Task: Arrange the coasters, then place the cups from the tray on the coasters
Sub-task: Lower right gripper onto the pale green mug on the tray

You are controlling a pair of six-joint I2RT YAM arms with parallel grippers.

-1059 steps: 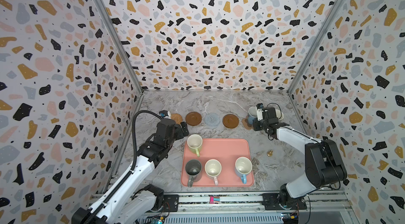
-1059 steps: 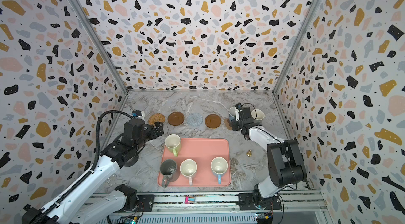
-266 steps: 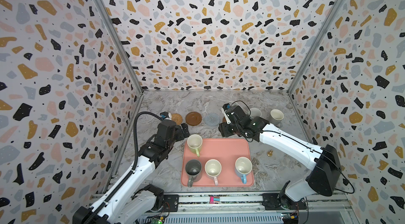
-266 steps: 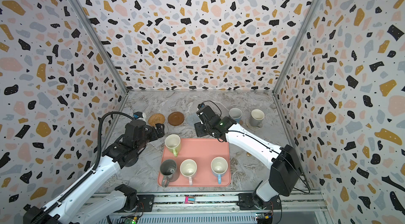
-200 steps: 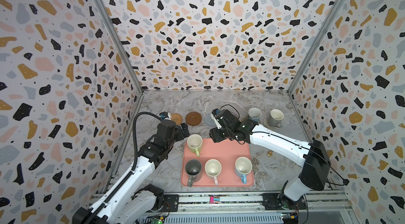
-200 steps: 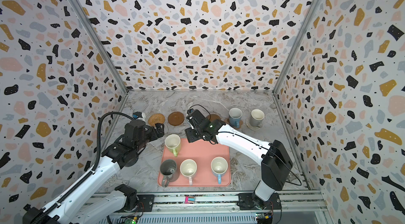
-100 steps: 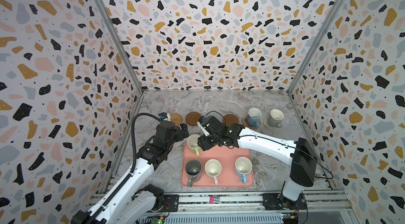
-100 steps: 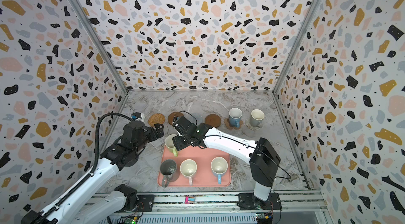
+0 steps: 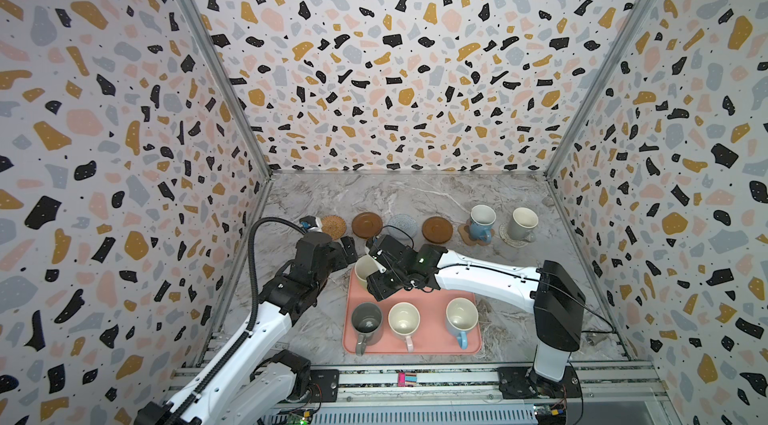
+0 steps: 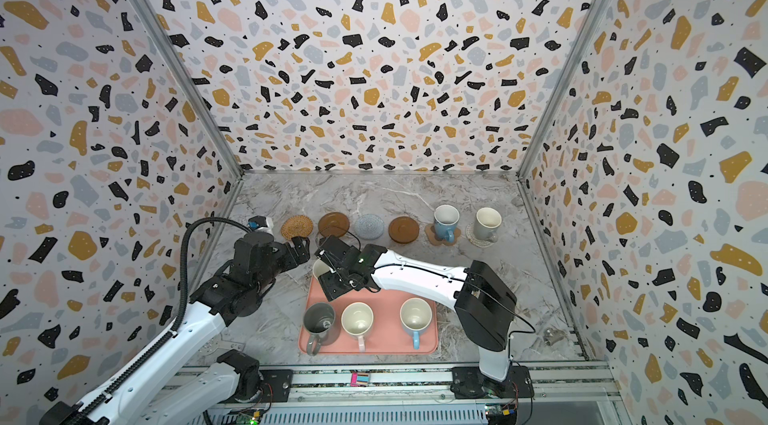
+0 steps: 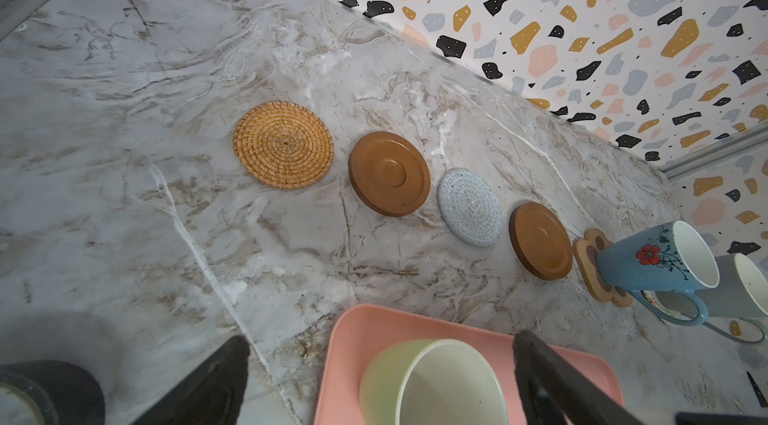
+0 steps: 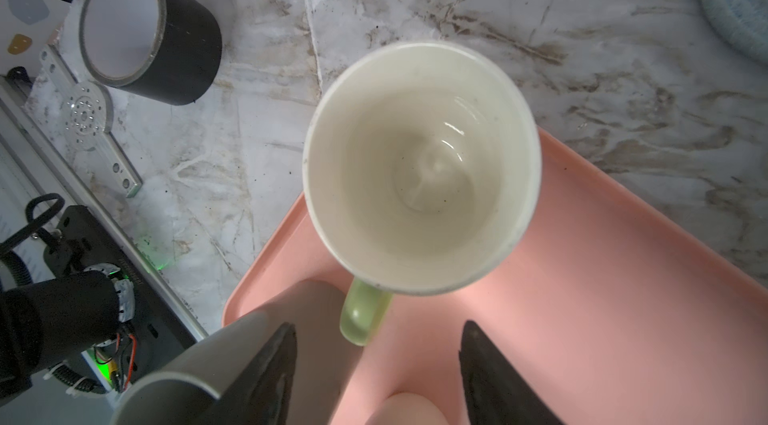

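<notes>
Hovering with its dark fingers spread and nothing between them, your right gripper (image 12: 378, 327) is lined up on the handle (image 12: 363, 312) of the light green mug (image 12: 419, 165). The mug stands upright just ahead of the fingertips, on a corner of the pink tray (image 12: 582, 277). Whether the fingers are down at handle height cannot be told.

Expect glazed ceramic: rigid, fairly weighty, slick under the pads and quick to chip if knocked. A pinch on the wall at the rim, one finger inside and one outside, looks steadier than the thin handle, where the mug would likely swing.

Beyond the mug, off the tray's edge, your left gripper (image 11: 380, 344) waits wide open and empty. Farther ahead lie four bare coasters in a row: tan woven coaster (image 11: 284, 144), wooden disc (image 11: 388, 172), blue-grey coaster (image 11: 469, 207) and second wooden disc (image 11: 540, 241).
</notes>
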